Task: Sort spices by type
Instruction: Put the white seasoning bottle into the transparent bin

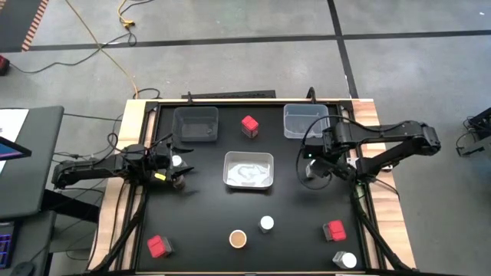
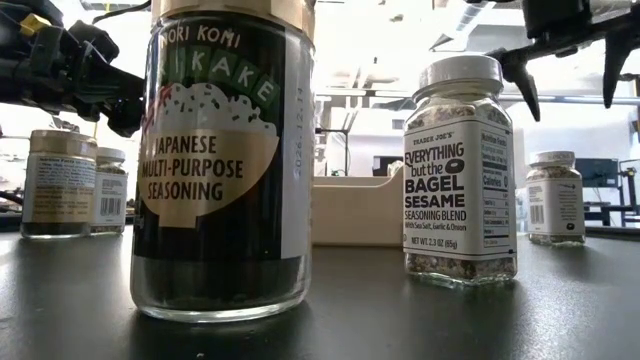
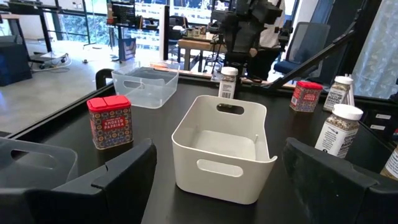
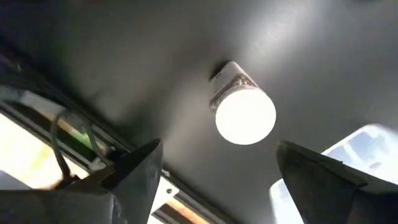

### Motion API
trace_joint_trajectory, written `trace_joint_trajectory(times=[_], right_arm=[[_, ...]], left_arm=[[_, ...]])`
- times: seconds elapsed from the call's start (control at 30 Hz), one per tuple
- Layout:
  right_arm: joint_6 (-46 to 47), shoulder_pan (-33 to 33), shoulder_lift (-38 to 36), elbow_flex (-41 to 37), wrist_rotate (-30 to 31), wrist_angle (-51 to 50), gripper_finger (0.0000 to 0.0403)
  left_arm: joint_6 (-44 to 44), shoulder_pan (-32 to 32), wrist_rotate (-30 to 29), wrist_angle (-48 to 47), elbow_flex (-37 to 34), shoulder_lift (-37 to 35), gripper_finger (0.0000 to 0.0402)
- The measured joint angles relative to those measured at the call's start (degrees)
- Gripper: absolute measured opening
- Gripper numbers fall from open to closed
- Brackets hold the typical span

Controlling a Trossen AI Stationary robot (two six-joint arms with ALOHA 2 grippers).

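My right gripper (image 4: pixel 219 144) is open and points down over a white-lidded jar (image 4: pixel 244 112) that stands on the table by the right edge (image 1: pixel 313 170). My left gripper (image 3: pixel 214 158) is open near the left edge (image 1: pixel 180 175), beside another white-lidded jar (image 1: pixel 177 162). A red-lidded spice tin stands at the far middle. Near the front stand two more red-lidded spice tins, a brown-topped jar (image 1: pixel 238 239) and two white-lidded jars (image 1: pixel 266 223) (image 1: pixel 347 260). In the low view, a tan-lidded jar (image 2: pixel 58 183) stands below the left gripper.
A white bin (image 1: pixel 230 180) sits in the table's middle. A dark-tinted clear tray (image 1: pixel 196 115) and a clear tray (image 1: pixel 291 123) stand along the far edge. The black table top has wooden side rails (image 1: pixel 130 115). Cables run over the floor behind.
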Motion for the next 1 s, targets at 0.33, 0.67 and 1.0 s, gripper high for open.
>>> trace_joint_trajectory(times=[0.33,0.67,1.0], right_arm=[[-22.4,0.3,0.1,-0.9,0.1,3.1,0.0320],[-29.3,2.3,0.2,-9.4,5.3,11.8,0.0320],[-31.6,1.1,0.2,-15.1,6.0,19.5,0.0320]], left_arm=[[0.0,0.0,0.0,0.0,0.0,0.0,0.0334],[0.0,0.0,0.0,0.0,0.0,0.0,0.0334],[0.0,0.0,0.0,0.0,0.0,0.0,0.0334]])
